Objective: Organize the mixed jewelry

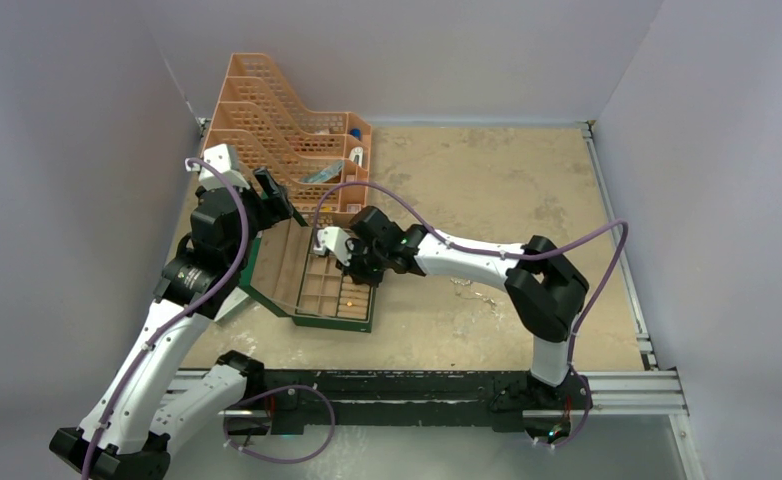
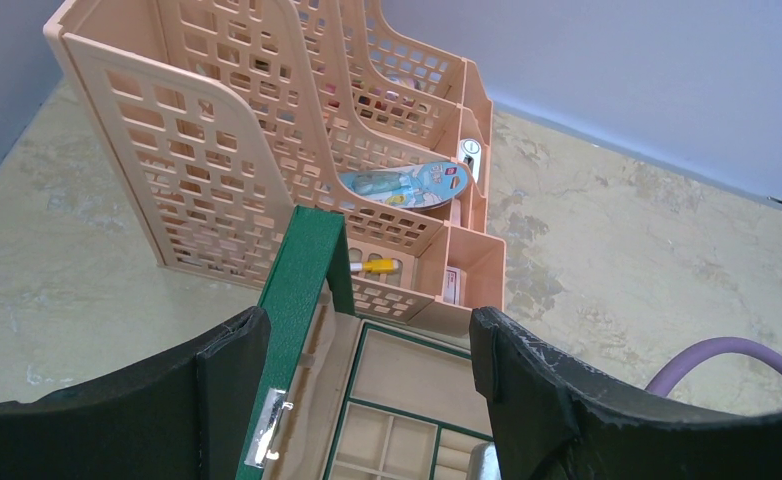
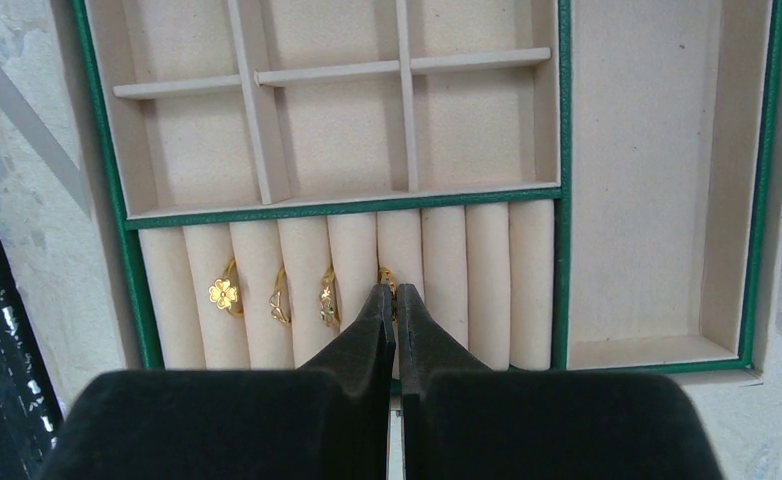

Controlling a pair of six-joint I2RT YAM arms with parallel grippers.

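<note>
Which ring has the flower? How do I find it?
Look in the open green box, at its row of cream rolls. Several gold rings sit between them; the flower ring is leftmost in the right wrist view, the only one with petals.

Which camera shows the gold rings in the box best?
Right wrist: the rings sit close-up in the cushion slots, one partly behind the shut right gripper. Top shows just a gold speck; left wrist shows none.
</note>
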